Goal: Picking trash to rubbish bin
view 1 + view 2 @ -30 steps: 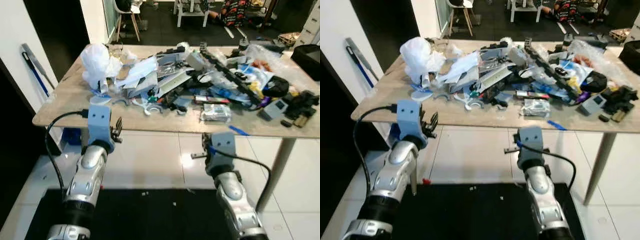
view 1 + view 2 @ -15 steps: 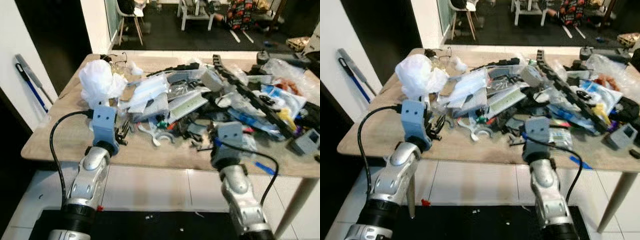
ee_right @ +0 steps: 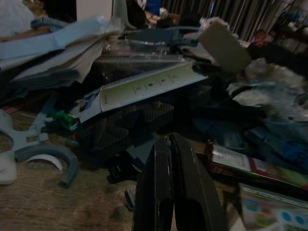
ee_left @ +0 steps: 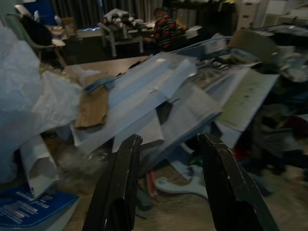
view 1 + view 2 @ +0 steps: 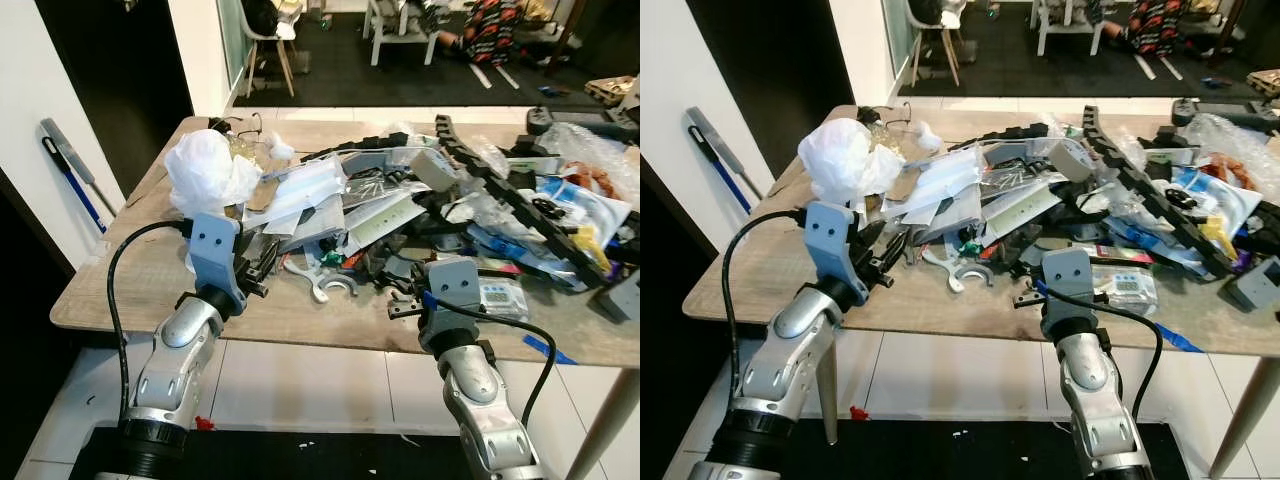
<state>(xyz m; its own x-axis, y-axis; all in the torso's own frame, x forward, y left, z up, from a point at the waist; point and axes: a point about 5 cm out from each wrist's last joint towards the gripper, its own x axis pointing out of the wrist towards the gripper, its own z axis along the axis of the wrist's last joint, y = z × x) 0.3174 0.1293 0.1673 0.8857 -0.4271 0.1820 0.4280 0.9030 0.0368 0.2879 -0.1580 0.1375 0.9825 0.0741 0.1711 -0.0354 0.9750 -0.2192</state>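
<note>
Both arms moved forward over table [image 5: 120, 290] at clutter height. Left gripper [image 4: 166, 159] spread, aimed at pale blue wrapper [image 4: 144, 89] just ahead, likely first trash. Right gripper [image 3: 169, 159] pressed together, empty, waiting beside pile.

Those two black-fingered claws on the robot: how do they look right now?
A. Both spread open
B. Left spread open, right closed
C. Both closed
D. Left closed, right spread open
B: the left end effector shows a wide gap between its fingers, while the right end effector has its fingers pressed together, empty.
</note>
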